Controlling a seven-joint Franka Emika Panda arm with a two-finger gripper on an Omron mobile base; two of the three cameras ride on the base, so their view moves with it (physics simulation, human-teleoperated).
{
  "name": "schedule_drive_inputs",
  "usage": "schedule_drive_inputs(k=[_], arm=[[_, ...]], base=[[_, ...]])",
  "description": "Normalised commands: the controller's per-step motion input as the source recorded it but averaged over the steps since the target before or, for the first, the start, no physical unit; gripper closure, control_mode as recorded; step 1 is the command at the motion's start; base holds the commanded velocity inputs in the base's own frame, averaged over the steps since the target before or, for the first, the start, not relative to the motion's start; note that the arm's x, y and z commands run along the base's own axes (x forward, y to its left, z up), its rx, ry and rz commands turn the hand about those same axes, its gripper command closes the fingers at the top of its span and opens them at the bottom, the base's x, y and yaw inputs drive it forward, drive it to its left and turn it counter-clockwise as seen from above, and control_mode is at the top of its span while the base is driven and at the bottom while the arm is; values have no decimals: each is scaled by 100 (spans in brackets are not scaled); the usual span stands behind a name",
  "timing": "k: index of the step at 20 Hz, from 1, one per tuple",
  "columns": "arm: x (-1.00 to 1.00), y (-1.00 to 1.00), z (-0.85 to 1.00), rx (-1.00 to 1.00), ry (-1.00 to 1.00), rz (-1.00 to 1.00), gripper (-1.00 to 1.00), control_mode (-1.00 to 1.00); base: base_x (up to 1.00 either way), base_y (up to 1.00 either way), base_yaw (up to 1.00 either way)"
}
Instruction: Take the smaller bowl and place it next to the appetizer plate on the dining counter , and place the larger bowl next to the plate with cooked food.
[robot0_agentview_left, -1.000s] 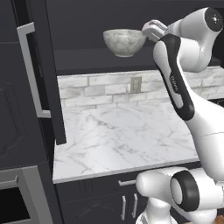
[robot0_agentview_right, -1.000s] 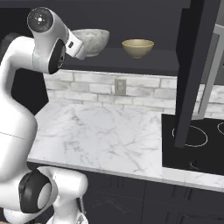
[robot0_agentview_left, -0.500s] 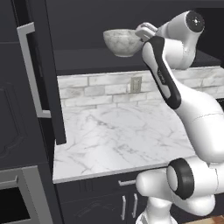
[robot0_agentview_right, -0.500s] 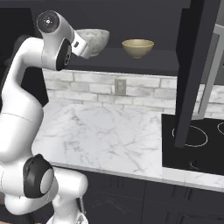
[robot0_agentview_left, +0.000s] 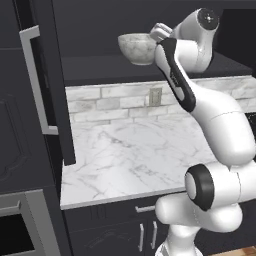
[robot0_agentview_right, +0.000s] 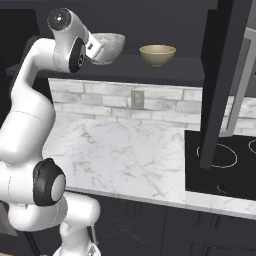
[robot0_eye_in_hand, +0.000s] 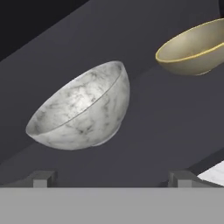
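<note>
The marble bowl (robot0_agentview_left: 137, 48) sits on the dark cabinet shelf (robot0_agentview_right: 165, 68), set back from the shelf's front edge, upright in both base views. The tan bowl (robot0_agentview_right: 157, 54) stands on the same shelf, apart from it with bare shelf between the 2. The gripper (robot0_eye_in_hand: 111, 177) is raised to shelf height and points at the marble bowl (robot0_eye_in_hand: 83, 111) — its 2 fingertips (robot0_eye_in_hand: 41, 178) stand wide apart, with nothing between them and not touching the bowl. The open cabinet door (robot0_agentview_right: 225, 75) hangs beside the tan bowl's side of the shelf; another door (robot0_agentview_left: 47, 85) stands open on the marble bowl's side. Below lies the marble counter (robot0_agentview_left: 130, 155) — and a black cooktop (robot0_agentview_right: 220, 165).
</note>
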Motion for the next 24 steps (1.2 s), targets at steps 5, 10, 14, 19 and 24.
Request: schedule_drive_inputs(k=[5, 10, 14, 19, 24], arm=[[34, 0, 0, 0, 0, -4, -100, -100], [39, 0, 0, 0, 2, -3, -100, -100], [40, 0, 0, 0, 7, -2, -100, -100], [43, 0, 6, 0, 9, 0, -100, -100], [42, 0, 18, 2, 2, 0, -100, -100]], base=[[0, 0, 0], [0, 0, 0], [0, 0, 0], [0, 0, 0], [0, 0, 0]])
